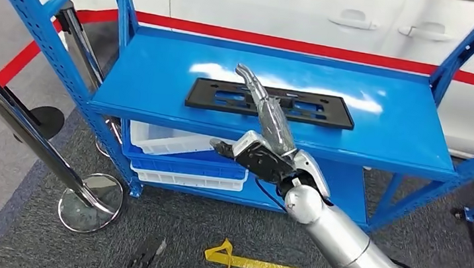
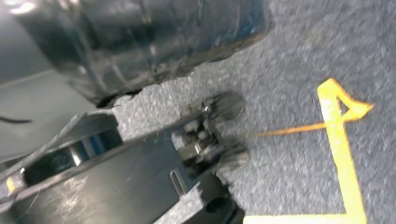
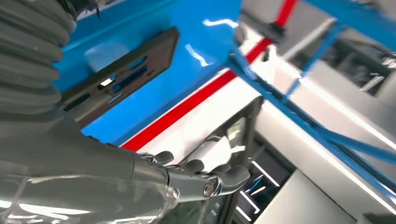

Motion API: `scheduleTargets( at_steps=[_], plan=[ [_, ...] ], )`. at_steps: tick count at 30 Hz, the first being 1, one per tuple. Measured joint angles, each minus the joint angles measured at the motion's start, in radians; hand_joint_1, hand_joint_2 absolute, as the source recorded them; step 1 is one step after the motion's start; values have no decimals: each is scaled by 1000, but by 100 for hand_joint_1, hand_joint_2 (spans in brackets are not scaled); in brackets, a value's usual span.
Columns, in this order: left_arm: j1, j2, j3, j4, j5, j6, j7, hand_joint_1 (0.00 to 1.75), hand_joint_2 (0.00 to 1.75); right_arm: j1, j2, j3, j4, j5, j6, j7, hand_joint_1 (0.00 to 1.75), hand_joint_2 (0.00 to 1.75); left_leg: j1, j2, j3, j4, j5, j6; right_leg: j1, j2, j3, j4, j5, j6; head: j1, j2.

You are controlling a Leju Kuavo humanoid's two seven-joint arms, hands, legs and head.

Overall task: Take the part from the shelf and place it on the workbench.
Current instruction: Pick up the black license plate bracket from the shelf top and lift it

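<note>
floor, nearest: grey carpet with a yellow tape mark [image 1: 254, 263] near our feet; a chrome stanchion [image 1: 53, 154] leans at near left on its round base.

our left hand [image 2: 205, 140]: seen by its own wrist view low over the carpet, beside the tape mark; the picture is blurred and we cannot tell whether the fingers are spread or curled.

our right hand [image 1: 265, 140]: raised at the near edge of the shelf, empty, fingers [image 1: 269, 114] stretched forward and pressed fairly close together, the thumb out to the left. the fingertips reach over the part; whether they touch it we cannot tell.

lower level: white and blue bins [image 1: 182, 158] under the top deck, left of our hand.

blue shelf [image 1: 387, 133]: top deck, glossy.

part [image 1: 329, 114]: flat black rectangular plate with slots, lying flat about mid-deck, untaken.

beyond: a white car body [image 1: 268, 4] with a red barrier belt stretched in front of it.

step in hand, as we judge it: the reach to the shelf; no grasp made. next move calls for lowering our fingers over the plate's near edge, getting the thumb beneath or against it, and closing firmly, since a thin flat plate on a slick deck may slide away. the workbench is yet to be found.
</note>
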Motion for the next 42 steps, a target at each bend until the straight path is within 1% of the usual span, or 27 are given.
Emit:
scheduleTargets(
  at_steps=[2, 3, 4, 5, 7, 8, 9, 10, 12, 13, 14, 16, 17, 18, 19, 20, 22, 23, 24, 25, 27, 28, 29, 31, 32, 35, 42],
  plan=[
    [6, -2, 0, 0, 2, 0, 0, 0, 0, -13, 8, 10, 42, 32, -3, 8, 0, 175, -1, -2, 13, -6, 5, 17, -2, -1, 3, 12, -7, 10, 2, 0],
    [6, -2, 0, 0, 1, 1, 0, 0, 0, -21, 11, 15, 61, 50, -4, 13, 0, 175, -1, -3, 22, -8, 2, 23, -3, -2, -6, 36, -11, 13, 2, 0],
    [5, -2, 0, 0, 0, 2, 0, 0, 0, -31, 14, 21, 82, 67, -6, 21, 0, 175, -1, -5, 30, -10, 0, 29, -4, -2, -28, 76, -19, 16, 3, 0],
    [4, -2, 0, 0, -1, 3, 1, 0, 0, -41, 17, 28, 101, 82, -8, 29, 0, 175, -1, -5, 37, -12, -4, 33, -4, -2, -63, 134, -33, 18, 4, 0],
    [4, -2, 0, 1, -4, 7, 3, 0, 0, -54, 23, 43, 144, 109, -15, 45, 0, 175, -4, -6, 49, -12, -15, 40, -3, -2, -149, 259, -74, 18, 4, 0],
    [5, -2, 0, 1, -6, 8, 3, 0, 0, -56, 25, 49, 162, 120, -18, 51, 0, 175, -6, -8, 56, -12, -21, 41, -3, -2, -182, 294, -85, 17, 4, 0],
    [6, -3, 0, 1, -9, 8, 4, 0, 0, -57, 28, 55, 181, 133, -22, 59, 0, 175, -9, -10, 64, -12, -28, 42, -1, -2, -200, 296, -76, 13, 4, 0],
    [7, -3, 0, 1, -11, 8, 4, 0, 0, -61, 30, 58, 198, 146, -27, 66, 0, 175, -11, -13, 74, -12, -35, 42, 1, -2, -198, 259, -44, 8, 4, 0],
    [6, -3, 0, 2, -16, 8, 6, 0, 0, -78, 37, 66, 234, 173, -39, 79, 0, 175, -14, -15, 95, -12, -50, 41, 11, -3, -158, 124, 51, -8, 4, 0],
    [4, -3, 0, 2, -17, 8, 7, 0, 0, -91, 40, 70, 251, 182, -44, 84, 0, 175, -15, -15, 101, -12, -55, 38, 17, -3, -136, 64, 74, -15, 3, 0],
    [3, -3, 0, 2, -18, 8, 8, 0, 0, -102, 44, 75, 266, 187, -47, 86, 0, 175, -16, -15, 104, -14, -60, 34, 22, -4, -121, 27, 85, -20, 4, 0],
    [2, -4, 0, 2, -18, 8, 9, 0, 0, -114, 51, 82, 291, 193, -52, 88, 0, 175, -18, -15, 107, -10, -61, 26, 23, -2, -105, 4, 78, -26, 5, 0],
    [2, -4, 0, 2, -18, 9, 10, 0, 0, -117, 55, 84, 300, 194, -53, 89, 0, 175, -18, -14, 108, -5, -64, 22, 20, -2, -95, -1, 85, -28, 5, 0],
    [2, -4, 0, 2, -19, 9, 10, 0, 0, -120, 58, 87, 311, 197, -55, 90, 0, 175, -17, -13, 107, 9, -69, 18, 16, -2, -86, -7, 86, -31, 5, 0],
    [0, -4, 0, 2, -19, 10, 10, 0, 0, -125, 62, 91, 324, 201, -57, 92, 0, 175, -16, -12, 95, 34, -83, 13, 14, -2, -78, -10, 85, -35, 4, 0],
    [-2, -4, 0, 2, -19, 10, 10, 0, 0, -132, 66, 94, 338, 210, -63, 96, 0, 175, -14, -10, 69, 79, -104, 7, 12, -3, -72, -13, 83, -37, 3, 0],
    [-3, -4, 0, 2, -23, 12, 12, 0, 0, -145, 73, 101, 368, 240, -79, 109, 0, 175, -8, -9, -9, 200, -148, -5, 11, -2, -66, -13, 76, -41, 2, 0],
    [-1, -4, 0, 2, -26, 12, 14, 0, 0, -150, 76, 102, 384, 257, -88, 117, 0, 175, -5, -8, -45, 244, -157, -10, 10, -2, -63, -13, 71, -40, 2, 0],
    [1, -3, 0, 3, -29, 13, 17, 0, 0, -155, 77, 103, 400, 273, -95, 125, 0, 175, -3, -8, -65, 255, -147, -14, 9, -1, -58, -12, 65, -38, 2, 0],
    [4, -3, 0, 3, -32, 13, 21, 0, 0, -160, 78, 105, 417, 287, -101, 134, 0, 175, -1, -7, -67, 228, -115, -16, 8, -1, -51, -12, 59, -36, 2, 0],
    [6, -2, 0, 4, -37, 13, 26, 0, 0, -172, 80, 107, 446, 309, -106, 150, 0, 175, 3, -5, -28, 100, -23, -18, 5, 0, -33, -10, 45, -28, 2, 0],
    [6, -2, 0, 4, -41, 13, 28, 0, 0, -179, 80, 108, 458, 317, -108, 158, 0, 175, 1, -3, -7, 38, 2, -16, 4, 0, -26, -9, 39, -24, 2, 0],
    [6, -2, 0, 4, -43, 14, 30, 0, 0, -185, 80, 109, 468, 325, -109, 165, 0, 175, -2, -3, 9, 0, 15, -10, 4, 0, -23, -8, 34, -19, 2, 0],
    [9, -2, 0, 4, -49, 16, 34, 0, 0, -194, 80, 110, 490, 342, -110, 176, 0, 175, -8, -3, 19, -22, 12, 5, 4, 1, -24, -5, 27, -10, 2, 0],
    [11, -2, 0, 5, -50, 18, 36, 0, 0, -196, 80, 111, 500, 350, -112, 181, 0, 175, -7, -4, 20, -19, 17, 9, 4, 1, -26, -4, 26, -9, 3, 0],
    [14, -1, 0, 6, -53, 20, 39, 0, 0, -198, 80, 114, 532, 363, -115, 190, 0, 175, -8, -8, 20, -20, 18, 9, 5, 0, -25, -3, 28, -15, 3, 0],
    [14, -1, 0, 6, -55, 21, 40, 0, 0, -210, 80, 118, 578, 370, -116, 192, 0, 175, -9, -10, 21, -20, 11, 18, 5, -1, -13, -23, 24, -18, 3, 0]
  ],
)
